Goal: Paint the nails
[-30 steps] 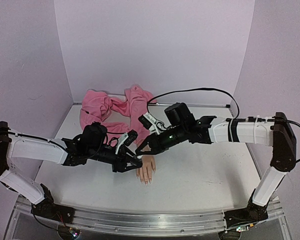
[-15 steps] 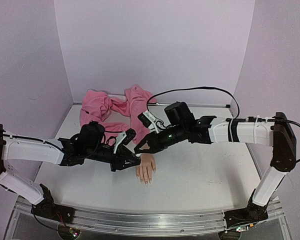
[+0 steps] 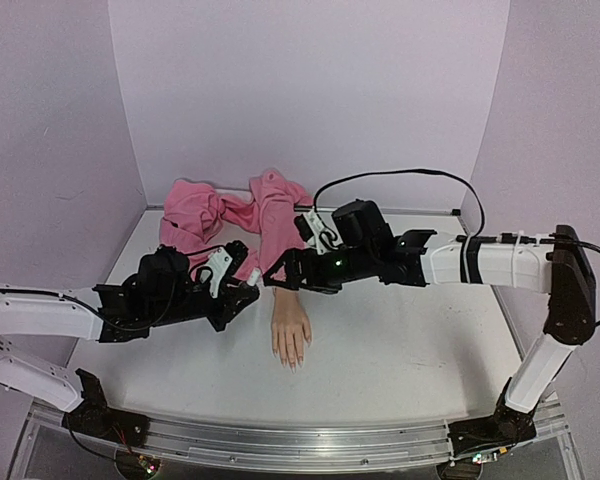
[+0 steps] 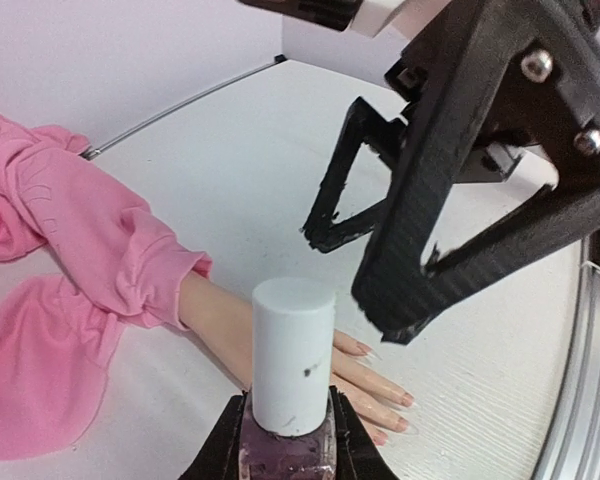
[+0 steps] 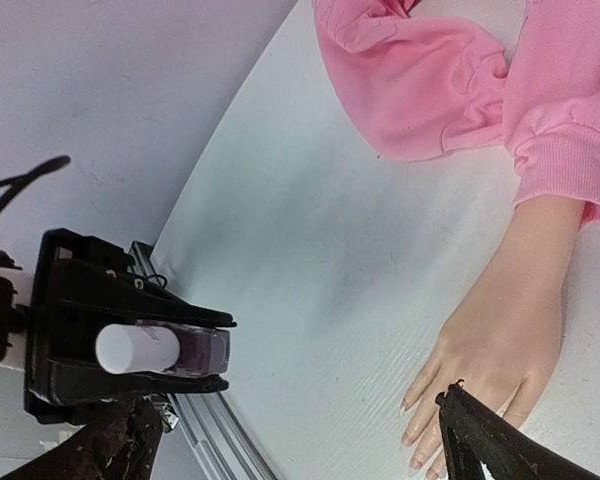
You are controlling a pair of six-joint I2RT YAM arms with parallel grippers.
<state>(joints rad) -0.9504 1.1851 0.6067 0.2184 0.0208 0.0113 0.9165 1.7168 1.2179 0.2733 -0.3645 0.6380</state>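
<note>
The pale mannequin hand (image 3: pixel 290 335) lies palm down mid-table, its wrist in a pink sleeve (image 3: pixel 270 225). Its nails (image 4: pixel 407 399) look skin-toned and glossy in both wrist views, as with the nails (image 5: pixel 405 405) nearest the right wrist camera. A nail polish bottle (image 4: pixel 292 370) with a white cap and purple glass stands upright in my left gripper (image 4: pixel 288 408), which is shut on it. From the top, my left gripper (image 3: pixel 246 289) sits just left of the wrist. My right gripper (image 3: pixel 283 278) hovers over the wrist, open and empty, its fingers (image 5: pixel 485 440) wide apart, facing the bottle (image 5: pixel 160 348).
Bunched pink cloth (image 3: pixel 205 215) from the sleeve lies at the back left by the wall. A black cable (image 3: pixel 400 180) arcs above the right arm. A metal rail (image 3: pixel 280 440) runs along the near table edge.
My right gripper has opened wide and drawn back toward the sleeve. My left arm has pulled back to the left with the bottle, away from the mannequin's fingers.
</note>
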